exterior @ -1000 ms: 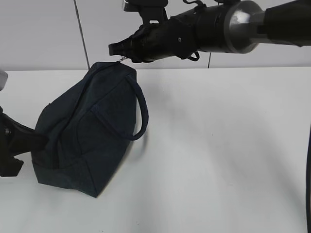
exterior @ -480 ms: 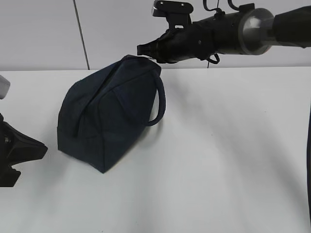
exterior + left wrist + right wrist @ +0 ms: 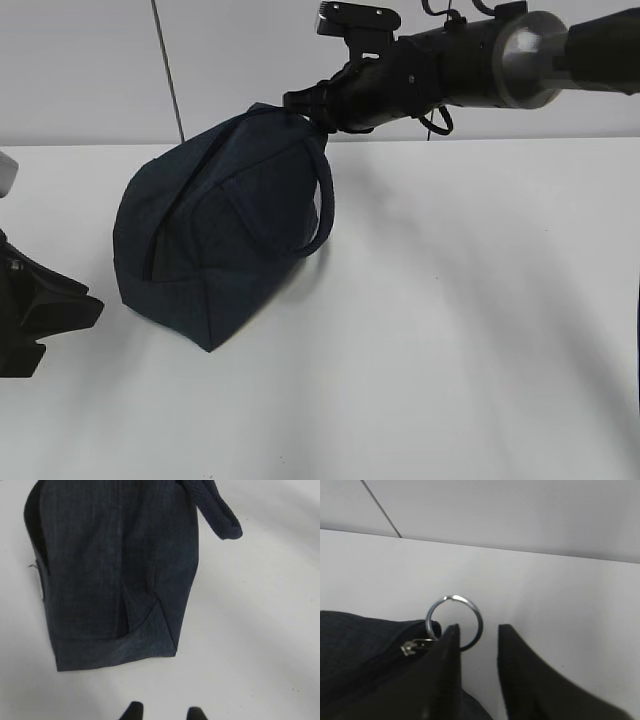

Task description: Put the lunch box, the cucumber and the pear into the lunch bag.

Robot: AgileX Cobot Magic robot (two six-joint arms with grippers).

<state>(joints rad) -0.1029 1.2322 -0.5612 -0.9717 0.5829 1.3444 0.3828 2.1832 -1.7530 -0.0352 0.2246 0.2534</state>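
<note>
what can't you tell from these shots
- Bag contents: the fabric hides the inside in every view.
- Lunch box, cucumber, pear: in no view.
- Right claw: the ring sits at its fingers with a gap showing; its near finger hides whether it grips.
- Left claw: only the tips show, cut by the bottom edge of the left wrist view.

The lunch bag stands on the surface, left of centre. The right gripper sits at the bag's top, about 1 o'clock, beside the zipper ring. The left gripper lies at the bag's 8 o'clock, apart.
</note>
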